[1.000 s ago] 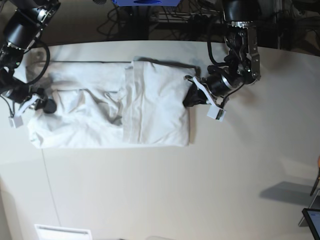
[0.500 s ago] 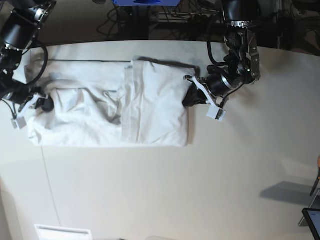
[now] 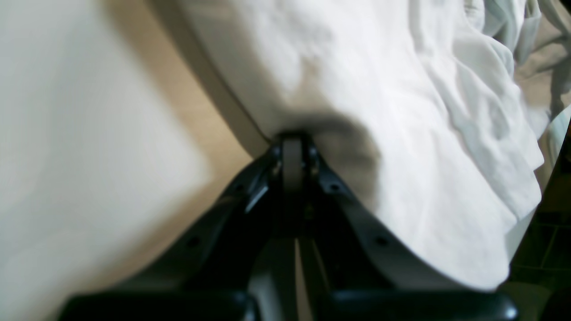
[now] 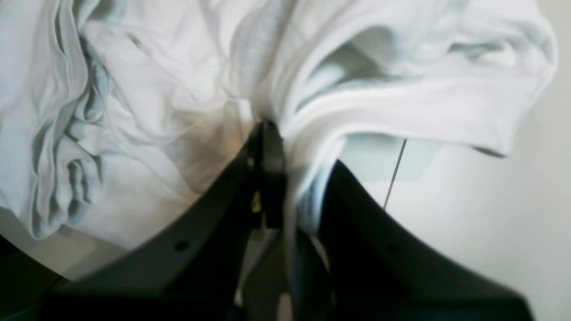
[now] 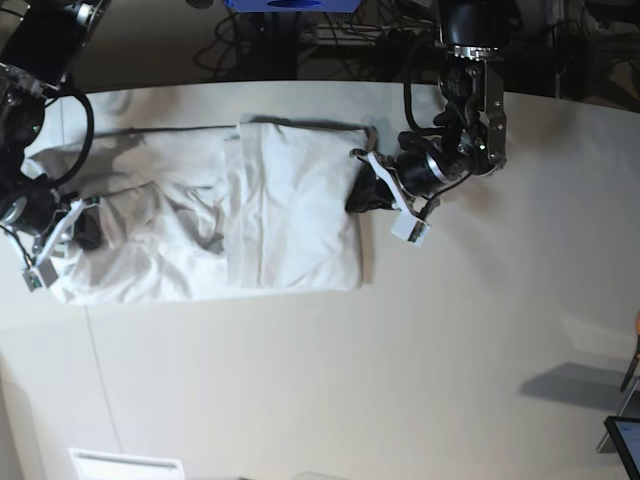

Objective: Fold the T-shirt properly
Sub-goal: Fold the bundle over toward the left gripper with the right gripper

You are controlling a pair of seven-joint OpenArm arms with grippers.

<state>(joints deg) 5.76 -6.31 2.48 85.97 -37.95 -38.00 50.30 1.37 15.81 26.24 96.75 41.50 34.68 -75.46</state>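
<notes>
The white T-shirt (image 5: pixel 290 215) lies wrinkled across the back left of the table, with a folded panel lying over its right half. My left gripper (image 5: pixel 358 197) is at the shirt's right edge. In the left wrist view it (image 3: pixel 292 140) is shut on the shirt's edge (image 3: pixel 401 111). My right gripper (image 5: pixel 82 228) is at the shirt's left end. In the right wrist view it (image 4: pixel 267 129) is shut on a bunch of the fabric (image 4: pixel 156 89), with a sleeve-like flap hanging to the right.
The white table (image 5: pixel 350 380) stretches toward the front and right. Cables and a blue object (image 5: pixel 290 5) lie beyond its back edge. A white sheet (image 5: pixel 125 465) sits at the front left. A dark screen (image 5: pixel 625 440) is at the far right edge.
Both grippers have moved left, and the shirt has slid left with them. The right end of the shirt sits further left than before.
</notes>
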